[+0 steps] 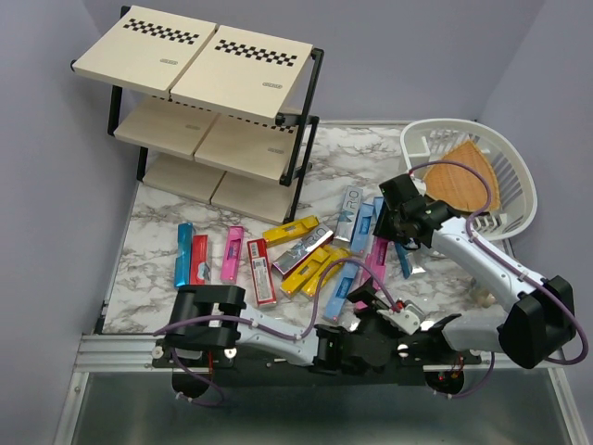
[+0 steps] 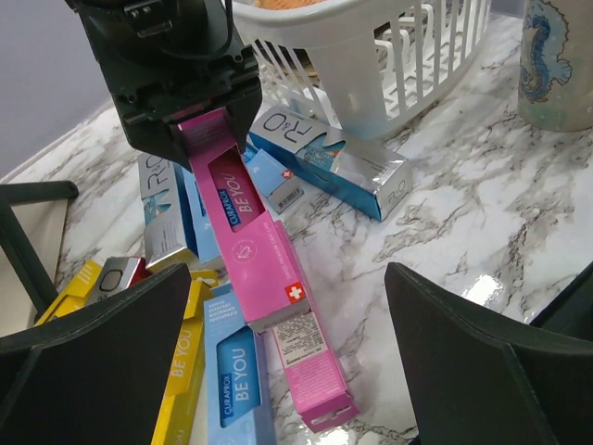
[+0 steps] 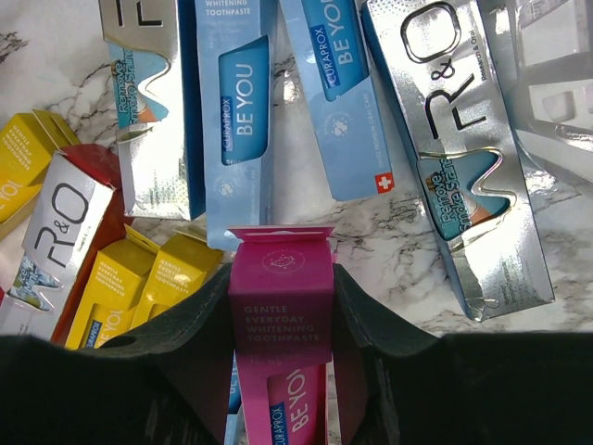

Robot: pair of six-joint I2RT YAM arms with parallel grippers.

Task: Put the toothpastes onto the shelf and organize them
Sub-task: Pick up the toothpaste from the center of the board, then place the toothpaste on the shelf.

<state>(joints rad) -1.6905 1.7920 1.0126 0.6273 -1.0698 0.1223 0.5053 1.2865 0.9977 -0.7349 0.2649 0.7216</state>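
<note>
Right pincer (image 3: 281, 278) is narrow, its black jaws clamped on the sides of a pink box (image 3: 281, 250). It's flat matte cardboard, long and thin, with the hang-tab end poking out in front. From the left wrist view that box slants down from the grip, its low end over a second pink box (image 2: 310, 371) lying on the desk (image 1: 148, 269); touching or not, I cannot tell. Left pincer (image 2: 287, 278) stands wide, holding nothing, facing the pile. The other toothpastes (image 1: 278, 260) lie scattered on the glossy, marble-patterned desk: a shiny silver box (image 3: 463, 158), pale blue ones, yellow ones. The shelf (image 1: 213, 65), beige boards on a black frame, sits far left, well apart from the held box. A white slatted basket (image 1: 519, 199) sits far right.
</note>
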